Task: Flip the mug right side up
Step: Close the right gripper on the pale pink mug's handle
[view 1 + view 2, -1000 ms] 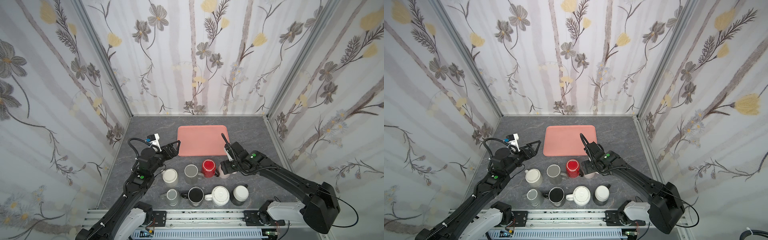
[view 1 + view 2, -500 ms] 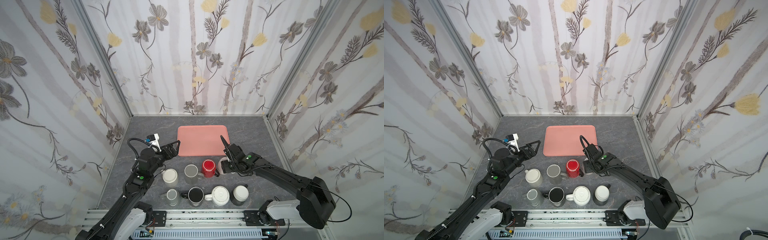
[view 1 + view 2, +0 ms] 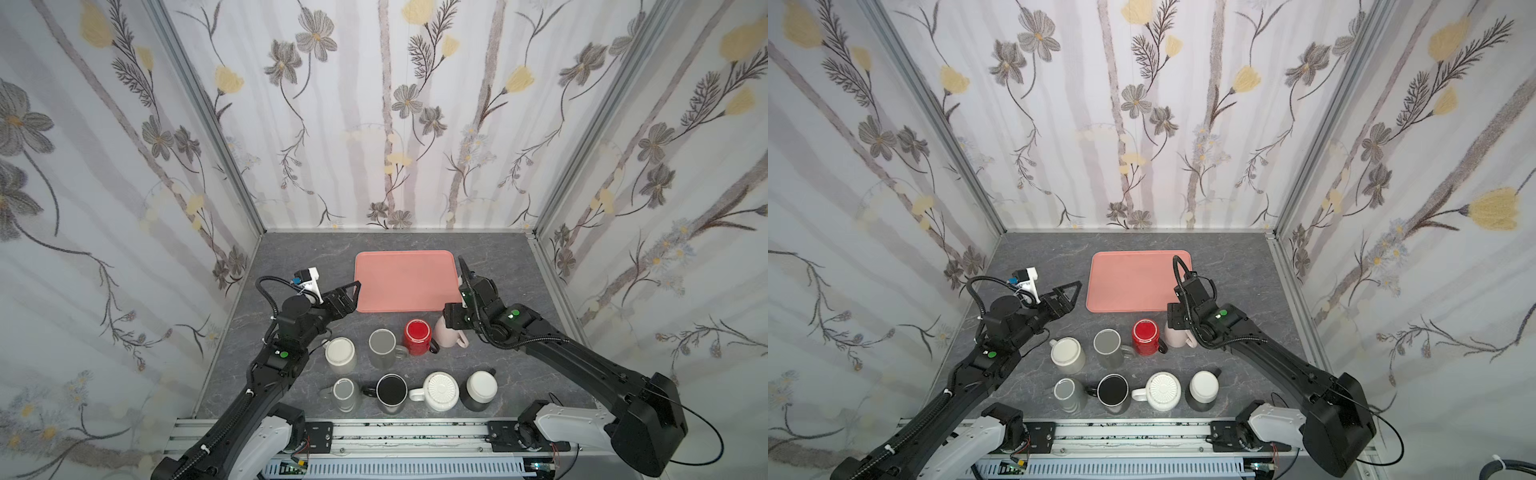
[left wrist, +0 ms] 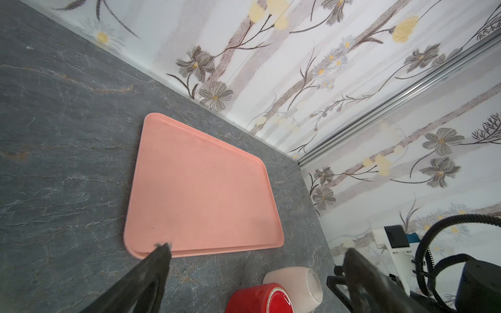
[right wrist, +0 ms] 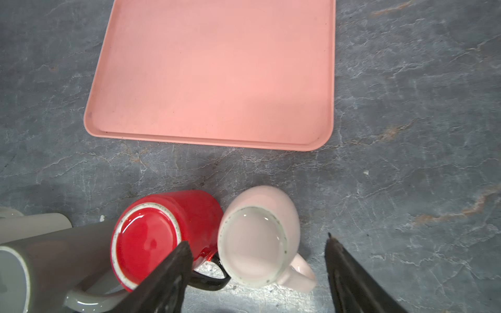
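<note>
Though bottom-up, pink mug [image 5: 261,208] between parted right gripper [image 5: 258,240] jaws; left gripper [image 4: 256,248] likewise apart.

The pink mug [image 3: 444,338] stands on the table [image 3: 498,266], just beside the red mug [image 3: 417,337]. The right gripper [image 3: 451,322] is positioned over it, hiding part of its top.

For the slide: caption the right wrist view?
Open right gripper framing upside-down pink mug, red mug beside it, tray beyond.
</note>
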Motion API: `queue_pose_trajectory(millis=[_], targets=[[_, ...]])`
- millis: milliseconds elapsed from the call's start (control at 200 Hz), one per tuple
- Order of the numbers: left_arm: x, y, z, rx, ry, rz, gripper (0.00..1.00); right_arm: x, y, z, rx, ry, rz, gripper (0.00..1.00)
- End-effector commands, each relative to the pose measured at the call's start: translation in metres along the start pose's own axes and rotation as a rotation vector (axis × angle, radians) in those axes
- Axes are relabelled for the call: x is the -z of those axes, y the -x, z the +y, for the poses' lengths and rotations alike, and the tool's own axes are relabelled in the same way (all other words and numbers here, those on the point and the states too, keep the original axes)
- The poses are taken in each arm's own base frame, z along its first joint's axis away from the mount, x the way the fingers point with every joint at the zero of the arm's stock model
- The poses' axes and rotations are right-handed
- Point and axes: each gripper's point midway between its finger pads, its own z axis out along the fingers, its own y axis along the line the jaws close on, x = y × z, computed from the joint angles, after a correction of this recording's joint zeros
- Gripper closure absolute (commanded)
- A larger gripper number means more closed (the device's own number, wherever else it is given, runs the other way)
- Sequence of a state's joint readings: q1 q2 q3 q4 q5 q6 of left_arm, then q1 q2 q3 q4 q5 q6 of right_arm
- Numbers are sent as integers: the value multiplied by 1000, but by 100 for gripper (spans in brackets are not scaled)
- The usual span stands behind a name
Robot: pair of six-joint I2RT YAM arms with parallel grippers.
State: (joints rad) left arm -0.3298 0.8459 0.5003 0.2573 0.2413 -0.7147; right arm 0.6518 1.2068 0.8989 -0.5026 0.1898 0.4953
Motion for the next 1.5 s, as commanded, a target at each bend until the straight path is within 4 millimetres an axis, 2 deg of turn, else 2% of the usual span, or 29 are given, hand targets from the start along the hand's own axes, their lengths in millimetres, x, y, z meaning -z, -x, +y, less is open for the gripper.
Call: queue_pose_trajectory(millis=[0,130,215,310,360,365,724,784,899,1119,1174,1324,1429,1499], targets=[[1,7,-11,-3,-38,-20,0,4,-18,-15,26,-41,41,35],[2,8,-10,-5,-35,-24,0,6,-38,-19,32,-26,91,44],[2,8,-9,-7,-30,-25,0,5,-44,-16,31,4,100,46],[1,6,-7,-5,-24,-20,0,1,-51,-7,31,62,113,37],[1,6,-7,-3,-22,-19,0,1,-49,-2,26,93,104,32],[1,6,-6,-3,-21,-19,0,-3,-58,-5,29,88,123,31],[0,6,-6,7,-15,-14,0,-19,-69,0,40,133,115,30],[1,6,-6,6,-13,-16,0,-20,-73,2,43,145,130,33],[2,6,-4,5,-5,-20,0,-21,-83,4,54,146,146,46],[-1,6,-4,12,-5,-13,0,-21,-90,0,85,80,132,57],[-1,6,-4,13,-4,-11,0,-20,-89,-3,98,45,126,54],[-2,4,-3,18,-3,-5,0,-17,-73,-8,101,7,66,28],[-2,4,-3,19,-5,-4,0,-20,-69,-14,106,-8,61,20],[-2,4,-3,19,-4,-4,0,-24,-67,-14,108,-1,64,18]])
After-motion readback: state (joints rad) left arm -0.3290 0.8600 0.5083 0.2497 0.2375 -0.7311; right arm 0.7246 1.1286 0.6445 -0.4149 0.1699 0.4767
